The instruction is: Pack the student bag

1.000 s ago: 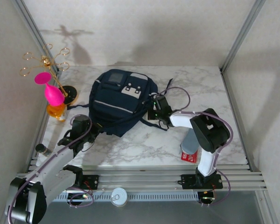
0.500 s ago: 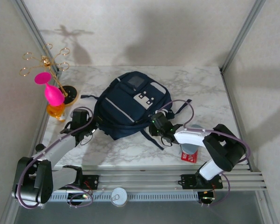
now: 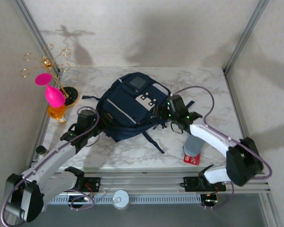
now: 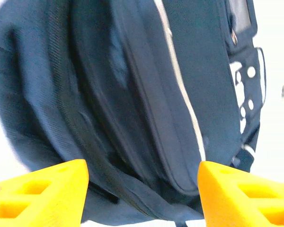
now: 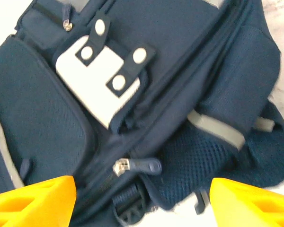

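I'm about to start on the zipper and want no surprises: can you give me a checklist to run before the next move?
1. The left gripper is open: ok.
2. The right gripper is open: ok.
3. The backpack lies flat on the table: ok.
4. The zipper pull is just ahead of the right gripper: ok.
5. Backpack unzipped for packing: cannot tell.
6. The grey can and red packet sit on the table's near right side: ok.

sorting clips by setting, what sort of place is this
Probably a lab robot cell: marble-pattern table walled by aluminium posts and white panels, left arm and right arm bolted to a rail.
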Action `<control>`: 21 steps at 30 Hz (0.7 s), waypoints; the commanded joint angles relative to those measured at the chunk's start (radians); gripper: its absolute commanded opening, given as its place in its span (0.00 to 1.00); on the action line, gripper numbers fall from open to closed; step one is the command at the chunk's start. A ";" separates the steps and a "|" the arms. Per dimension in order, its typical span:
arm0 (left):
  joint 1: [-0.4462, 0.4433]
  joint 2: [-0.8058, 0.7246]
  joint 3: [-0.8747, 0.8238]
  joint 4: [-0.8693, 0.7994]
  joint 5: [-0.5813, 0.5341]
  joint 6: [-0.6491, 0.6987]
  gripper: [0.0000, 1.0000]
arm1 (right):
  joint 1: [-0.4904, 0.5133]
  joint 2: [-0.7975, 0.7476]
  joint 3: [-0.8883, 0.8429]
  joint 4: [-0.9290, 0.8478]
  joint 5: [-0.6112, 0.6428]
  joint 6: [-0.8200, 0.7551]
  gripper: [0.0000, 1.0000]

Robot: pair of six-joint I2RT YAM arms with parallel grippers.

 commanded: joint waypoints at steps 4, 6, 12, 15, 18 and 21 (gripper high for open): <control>-0.171 0.158 0.042 0.136 -0.095 -0.117 0.56 | -0.057 0.219 0.203 -0.091 -0.059 0.079 0.68; -0.192 0.207 0.039 0.140 -0.122 -0.131 0.52 | -0.078 0.275 0.239 -0.086 -0.072 0.116 0.65; -0.221 0.278 -0.052 0.182 -0.130 -0.130 0.30 | -0.094 0.417 0.347 -0.084 -0.068 0.162 0.61; -0.229 0.274 -0.098 0.152 -0.151 -0.119 0.23 | -0.096 0.470 0.392 -0.057 -0.102 0.169 0.57; -0.229 0.275 -0.127 0.119 -0.184 -0.112 0.18 | -0.100 0.525 0.431 -0.057 -0.108 0.188 0.53; -0.225 0.294 -0.149 0.133 -0.200 -0.109 0.16 | -0.101 0.557 0.442 -0.026 -0.116 0.203 0.44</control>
